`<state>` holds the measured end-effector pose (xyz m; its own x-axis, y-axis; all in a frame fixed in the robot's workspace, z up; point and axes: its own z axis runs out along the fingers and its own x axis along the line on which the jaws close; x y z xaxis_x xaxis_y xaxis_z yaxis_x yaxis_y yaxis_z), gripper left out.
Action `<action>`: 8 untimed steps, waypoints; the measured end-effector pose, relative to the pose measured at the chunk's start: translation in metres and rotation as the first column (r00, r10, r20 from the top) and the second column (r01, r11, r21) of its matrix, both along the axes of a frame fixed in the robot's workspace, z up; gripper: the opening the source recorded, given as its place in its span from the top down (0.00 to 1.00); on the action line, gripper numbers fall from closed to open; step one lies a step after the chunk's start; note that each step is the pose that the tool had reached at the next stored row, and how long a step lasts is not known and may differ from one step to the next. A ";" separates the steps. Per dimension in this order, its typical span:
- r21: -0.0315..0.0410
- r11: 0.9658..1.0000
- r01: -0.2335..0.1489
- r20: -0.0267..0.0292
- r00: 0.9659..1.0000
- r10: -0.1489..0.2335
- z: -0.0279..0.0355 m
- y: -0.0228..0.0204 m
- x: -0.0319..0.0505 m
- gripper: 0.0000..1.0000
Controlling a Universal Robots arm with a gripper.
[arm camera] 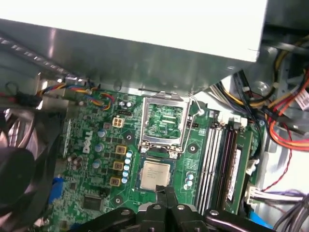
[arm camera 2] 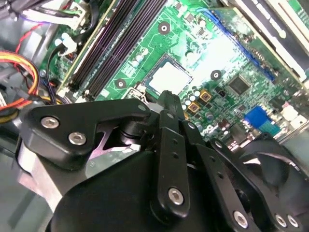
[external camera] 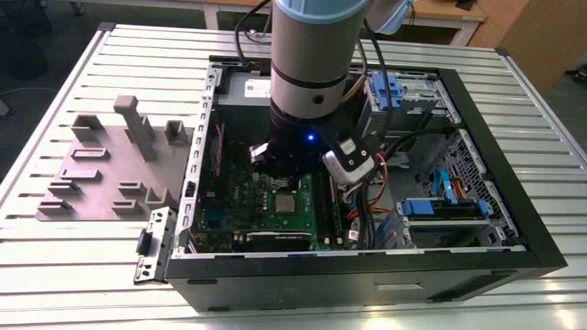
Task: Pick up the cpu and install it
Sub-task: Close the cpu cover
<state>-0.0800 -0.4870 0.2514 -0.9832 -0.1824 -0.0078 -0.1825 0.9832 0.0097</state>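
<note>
Ribbed silver tabletop (external camera: 550,275), dark floor (external camera: 32,130) beyond it, pale wooden furniture (external camera: 541,41) at the exterior view's right

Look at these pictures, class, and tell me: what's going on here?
A robot arm is reaching down into an open computer case that lies on a slatted metal table. Its gripper hangs just above the green motherboard, closed, with nothing in it. The cpu lies flat in its socket right by the gripper's tip. The metal socket frame beside it is flipped open, not yet clamped over the cpu.
</note>
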 end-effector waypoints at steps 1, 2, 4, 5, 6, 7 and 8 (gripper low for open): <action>0.000 1.000 -0.018 0.000 1.000 0.018 0.0000 0.0000 0.0000 0.89; 0.000 0.999 -0.036 0.000 0.999 0.036 0.0000 0.0000 0.0000 0.89; 0.000 0.997 -0.072 0.000 0.997 0.072 -0.0001 0.0000 0.0000 0.89; 0.000 0.996 -0.091 0.000 0.996 0.091 -0.0002 0.0000 0.0000 0.89; 0.000 0.994 -0.109 0.000 0.994 0.109 -0.0002 0.0000 0.0000 0.89; 0.000 0.992 -0.127 0.000 0.992 0.127 -0.0003 0.0000 0.0000 0.89; 0.000 0.989 -0.145 0.000 0.989 0.145 -0.0003 0.0000 0.0000 0.89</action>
<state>-0.0800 -0.4870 0.2511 -0.9464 -0.3230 -0.0078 -0.3231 0.9463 0.0096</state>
